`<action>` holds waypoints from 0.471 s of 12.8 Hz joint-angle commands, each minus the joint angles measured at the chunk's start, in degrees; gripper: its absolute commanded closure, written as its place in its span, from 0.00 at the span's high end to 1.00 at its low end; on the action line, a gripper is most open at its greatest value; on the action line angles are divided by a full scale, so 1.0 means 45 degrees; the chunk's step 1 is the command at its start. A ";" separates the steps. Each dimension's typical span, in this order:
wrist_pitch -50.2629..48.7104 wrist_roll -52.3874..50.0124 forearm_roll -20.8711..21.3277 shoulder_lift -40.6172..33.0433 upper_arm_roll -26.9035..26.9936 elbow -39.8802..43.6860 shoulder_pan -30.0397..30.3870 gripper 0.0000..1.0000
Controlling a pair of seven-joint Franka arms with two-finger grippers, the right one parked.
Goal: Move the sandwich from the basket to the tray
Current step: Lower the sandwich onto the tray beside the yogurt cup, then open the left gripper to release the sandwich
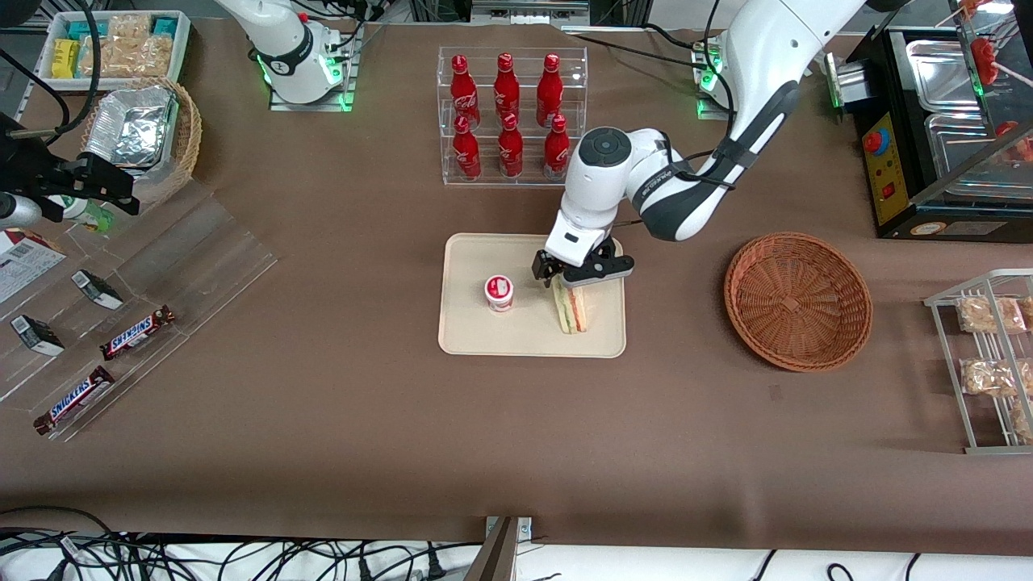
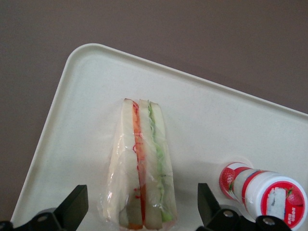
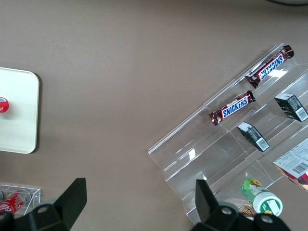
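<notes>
We see the small triangular wedge sandwich in clear wrap (image 1: 572, 308) (image 2: 141, 168), pale bread with a red layer and a green layer, lying on the flat cream-beige rectangular tray (image 1: 468, 335) (image 2: 86, 96), standing on its long edge. The left arm's two-finger gripper (image 1: 557, 280) (image 2: 143, 209) hangs just above the sandwich's end farther from the front camera, and we find its jaws spread wide, one dark finger (image 2: 73, 206) on each side of the wedge with tray surface showing between finger and wrap, so nothing is pinched. Beside the sandwich on the same tray, toward the parked arm's end, stands a small red-and-white cup with strawberry print (image 1: 499, 293) (image 2: 262, 190), apart from the wedge. The round shallow reddish-brown woven wicker basket (image 1: 797, 300) sits on the brown table (image 1: 323, 403) toward the working arm's end, well apart from the tray.
</notes>
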 commanded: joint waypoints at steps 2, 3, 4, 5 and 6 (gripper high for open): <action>-0.0798 -0.0293 -0.0050 -0.0680 -0.0692 -0.0030 0.0411 1.00; -0.1012 -0.0254 -0.0031 -0.0797 -0.0810 -0.0030 0.0606 1.00; -0.1091 -0.0176 -0.0030 -0.0856 -0.1102 -0.0030 0.0878 1.00; -0.1459 0.0230 -0.0050 -0.0992 -0.1491 -0.0010 0.1403 1.00; -0.2043 0.0757 -0.0166 -0.1013 -0.2114 0.0222 0.2105 1.00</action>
